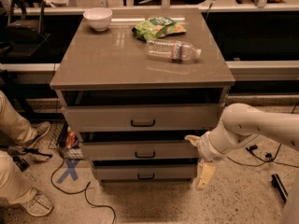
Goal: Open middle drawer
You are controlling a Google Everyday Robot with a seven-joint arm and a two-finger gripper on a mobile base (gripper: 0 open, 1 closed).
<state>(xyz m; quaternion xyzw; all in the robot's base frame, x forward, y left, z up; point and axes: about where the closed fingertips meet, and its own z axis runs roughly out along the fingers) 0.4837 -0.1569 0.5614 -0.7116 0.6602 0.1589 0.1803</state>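
The middle drawer (pixel 140 150) is the grey-taupe front between a taller top drawer (pixel 140 118) and a shorter bottom drawer (pixel 145 172). It has a small black bar handle (pixel 145 154) at its centre and a dark gap above its front. My gripper (pixel 198 157) is at the right end of the middle drawer's front, well to the right of the handle. It is open and empty: one finger (pixel 191 138) is by the drawer's top right corner, the other (pixel 204 175) hangs lower, beside the bottom drawer.
On the cabinet top (pixel 107 64) are a white bowl (pixel 98 17), a green snack bag (pixel 158 28) and a plastic bottle (pixel 173 49) lying on its side. A person's legs and shoes (pixel 18 171) are at the left. Cables lie on the floor (pixel 79 190).
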